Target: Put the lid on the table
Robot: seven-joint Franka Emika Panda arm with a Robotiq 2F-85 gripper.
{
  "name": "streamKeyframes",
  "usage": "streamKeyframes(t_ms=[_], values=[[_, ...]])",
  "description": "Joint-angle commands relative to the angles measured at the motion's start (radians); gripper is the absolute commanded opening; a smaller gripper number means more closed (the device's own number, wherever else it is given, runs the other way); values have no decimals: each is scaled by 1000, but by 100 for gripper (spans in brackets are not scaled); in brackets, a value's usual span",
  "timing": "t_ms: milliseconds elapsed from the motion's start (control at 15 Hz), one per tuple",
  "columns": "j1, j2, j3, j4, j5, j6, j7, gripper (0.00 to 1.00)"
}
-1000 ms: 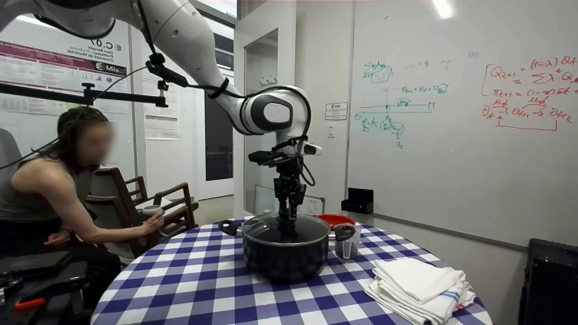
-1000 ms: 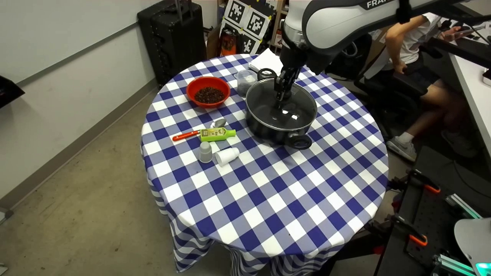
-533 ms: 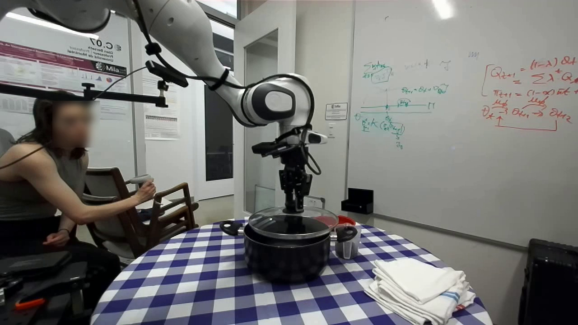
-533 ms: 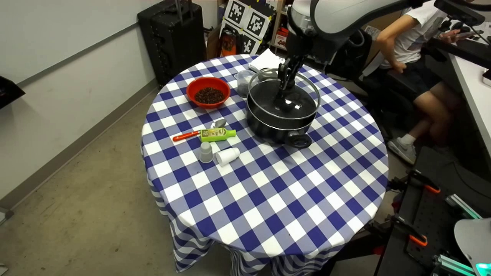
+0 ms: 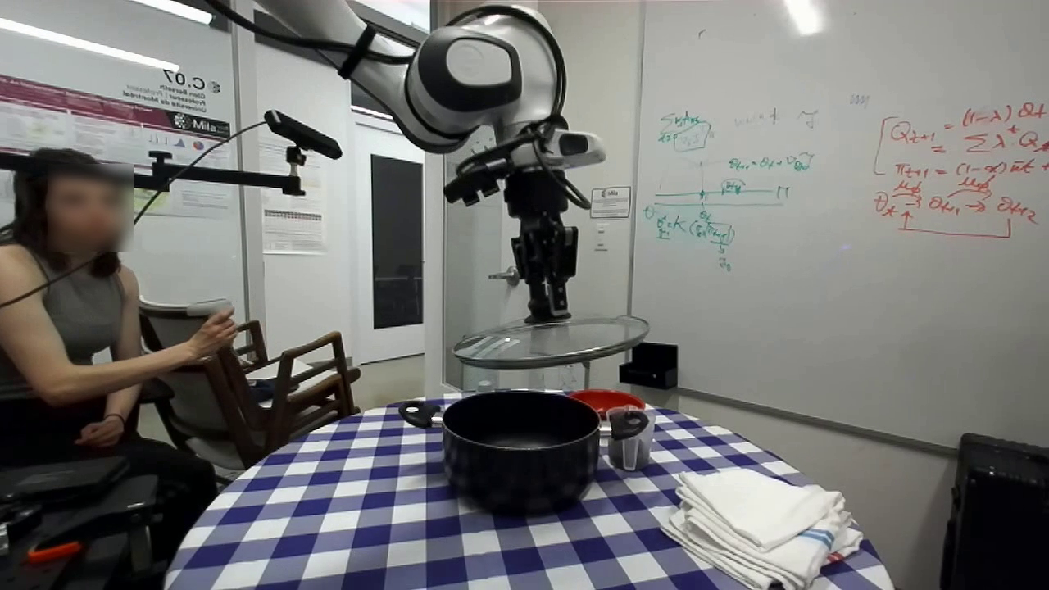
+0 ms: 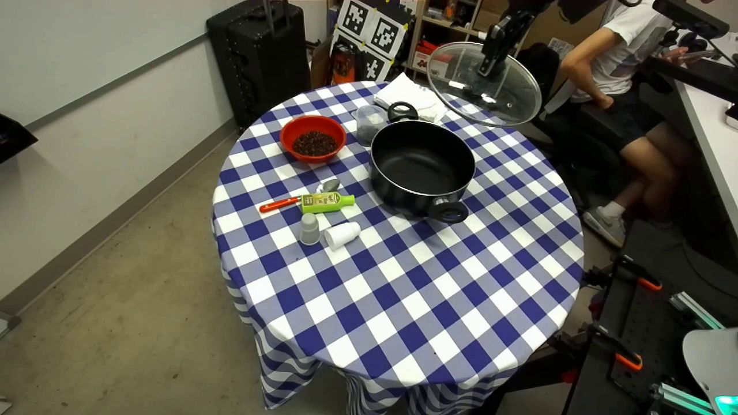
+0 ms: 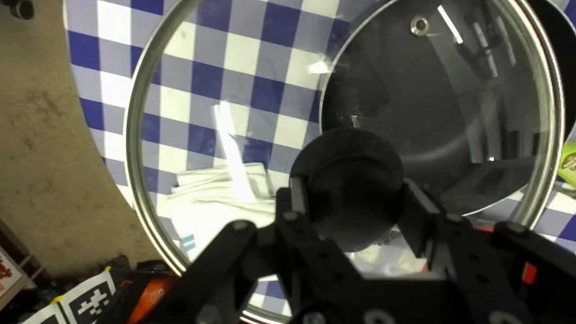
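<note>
The lid (image 5: 586,338) is see-through with a metal rim. It hangs in the air above the black pot (image 5: 520,471), slightly tilted in an exterior view, and is also in another exterior view (image 6: 513,101). My gripper (image 5: 549,310) is shut on the lid's dark knob. In the wrist view the fingers (image 7: 353,198) press the knob from both sides, and the lid's glass (image 7: 265,96) overlaps part of the pot. The pot's top is uncovered (image 6: 398,193). The table (image 6: 403,300) has a blue-and-white checkered cloth.
A red bowl (image 6: 288,138) with dark beans, a clear cup (image 6: 369,124) and folded white towels (image 5: 762,524) stand around the pot. A green bottle (image 6: 327,202), a grey cup (image 6: 309,229), a white cup (image 6: 342,235) and a red-handled utensil (image 6: 279,204) lie nearby.
The gripper lifted the lid off the pot, raising it well above the rim. It also moved sideways, away from the pot towards the towel side. The pot stayed in place.
</note>
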Motion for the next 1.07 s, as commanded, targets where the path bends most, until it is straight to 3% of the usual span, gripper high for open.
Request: streamKeyframes(t_ms=[0, 533, 1000], values=[[-63, -147, -31, -150, 25, -34, -59, 25], [-173, -257, -125, -427, 65, 30, -118, 25], [-128, -262, -81, -616, 117, 118, -134, 25]])
